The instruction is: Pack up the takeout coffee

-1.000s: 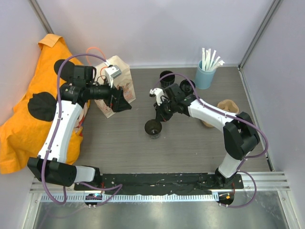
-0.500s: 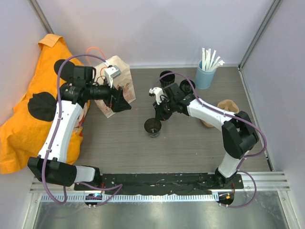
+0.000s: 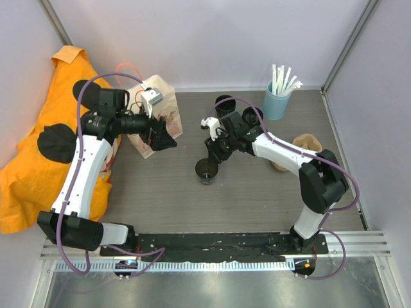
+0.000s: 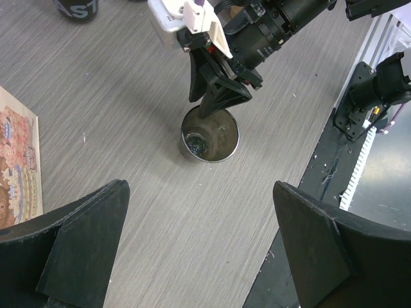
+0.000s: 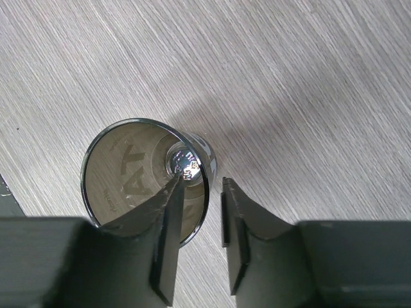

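A small black takeout cup [image 3: 207, 171] stands upright on the grey table, its inside shiny in the right wrist view [image 5: 128, 173]. My right gripper [image 3: 214, 156] straddles its rim [image 5: 200, 183]. One finger is inside the cup and the other is outside, with a small gap to the wall. The jaws are slightly apart. The left wrist view shows the cup [image 4: 209, 135] with the right gripper over it. My left gripper [image 3: 165, 137] is wide open and empty [image 4: 199, 186] beside the brown paper bag [image 3: 158, 109].
Two more black cups [image 3: 225, 104] [image 3: 253, 115] stand at the back. A light blue cup of white straws [image 3: 277, 97] and a tan pulp tray [image 3: 307, 145] are on the right. An orange cloth [image 3: 38, 167] lies on the left.
The right gripper and the cup between its fingers have barely moved. The left arm has not moved.
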